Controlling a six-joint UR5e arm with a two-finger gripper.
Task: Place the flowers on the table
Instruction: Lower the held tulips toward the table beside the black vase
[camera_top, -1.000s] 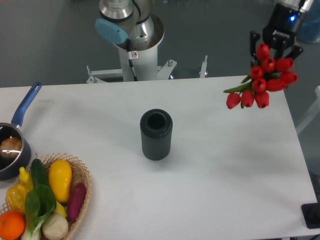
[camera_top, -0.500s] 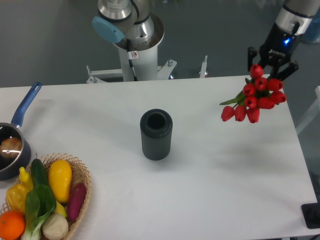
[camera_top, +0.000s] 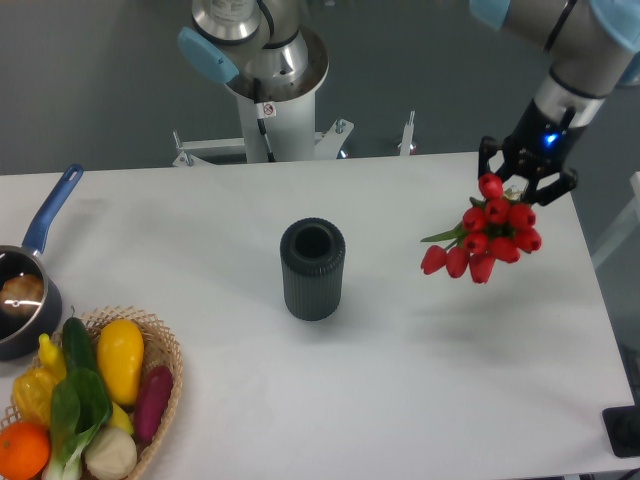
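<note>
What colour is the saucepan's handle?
Blue, on the saucepan's handle at the table's left edge, in the fixed camera view.

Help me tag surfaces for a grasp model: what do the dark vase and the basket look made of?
The dark vase looks like matte plastic or ceramic: fine vertical ribs, no glare. The basket looks like woven wicker: tan, interlaced strands along its rim.

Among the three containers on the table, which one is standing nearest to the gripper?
The dark ribbed vase at the table's middle. The gripper holds the flowers to its right, while the wicker basket and the blue-handled pot sit far off at the left edge.
</note>
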